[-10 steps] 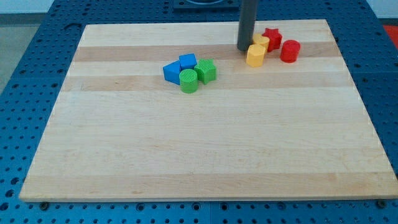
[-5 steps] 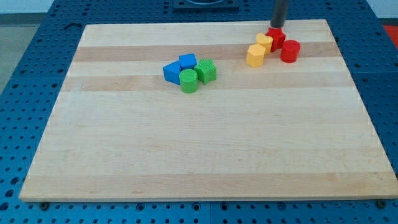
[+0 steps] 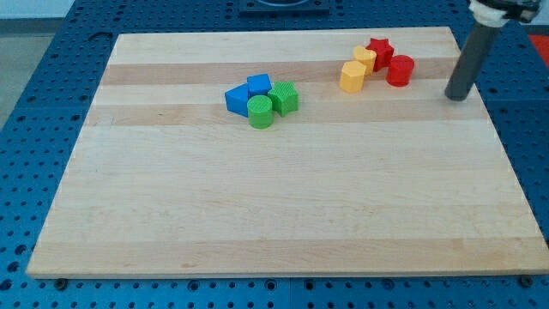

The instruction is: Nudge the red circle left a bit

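The red circle (image 3: 400, 70) is a short red cylinder near the view's top right of the wooden board (image 3: 283, 215). A red star (image 3: 379, 51) sits just above and left of it. My tip (image 3: 457, 96) is to the right of the red circle and slightly lower, with a clear gap between them. The dark rod rises from the tip toward the view's top right corner.
Two yellow blocks (image 3: 352, 75) (image 3: 364, 58) lie left of the red circle, next to the red star. Two blue blocks (image 3: 238, 100) (image 3: 259, 85) and two green blocks (image 3: 261, 112) (image 3: 284, 97) cluster near the board's upper middle. Blue perforated table surrounds the board.
My tip moved from left of the yellow blocks, past the top of the red star, to the right of the red circle. The blocks have not visibly moved.
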`<action>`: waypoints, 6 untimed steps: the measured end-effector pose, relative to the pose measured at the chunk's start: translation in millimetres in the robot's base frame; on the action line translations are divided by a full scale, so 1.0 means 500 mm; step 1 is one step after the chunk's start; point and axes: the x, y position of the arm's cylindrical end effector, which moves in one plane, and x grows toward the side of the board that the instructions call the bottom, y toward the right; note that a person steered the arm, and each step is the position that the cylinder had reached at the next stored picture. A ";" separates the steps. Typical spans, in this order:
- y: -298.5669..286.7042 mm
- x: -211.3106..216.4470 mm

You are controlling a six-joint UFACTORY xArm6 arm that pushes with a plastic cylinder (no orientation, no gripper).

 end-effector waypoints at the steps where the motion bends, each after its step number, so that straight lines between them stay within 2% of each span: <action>1: -0.019 -0.010; 3: -0.068 -0.051; 4: -0.073 -0.099; 5: -0.073 -0.117; 6: -0.073 -0.101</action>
